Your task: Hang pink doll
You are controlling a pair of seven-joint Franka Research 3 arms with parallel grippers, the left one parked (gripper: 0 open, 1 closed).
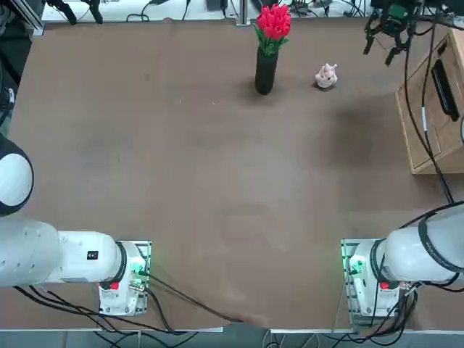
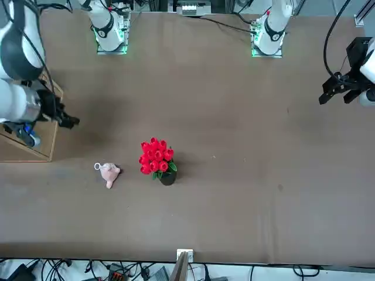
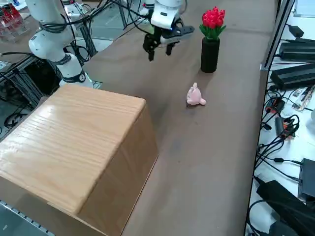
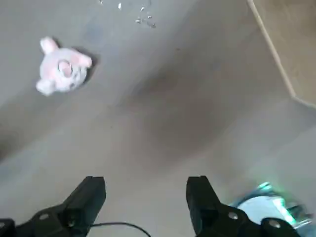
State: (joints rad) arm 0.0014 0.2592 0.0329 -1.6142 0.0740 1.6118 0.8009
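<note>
Brown tabletop [image 1: 217, 167] fills most of the top view; on it the pink doll [image 1: 326, 76] lies between the black vase [image 1: 266, 71] of red flowers [image 1: 273, 22] and the wooden box [image 1: 433, 109], touching neither. From the front, the doll sits just beside the vase, and the right gripper [image 2: 69, 120] hangs near the box. The right side view puts the gripper above the table, apart from the doll. At the right wrist, its two black fingers [image 4: 89, 202] stand wide apart, nothing between them.

One doll [image 1: 326, 76], one vase [image 1: 266, 71], one wooden box [image 3: 83, 152].
</note>
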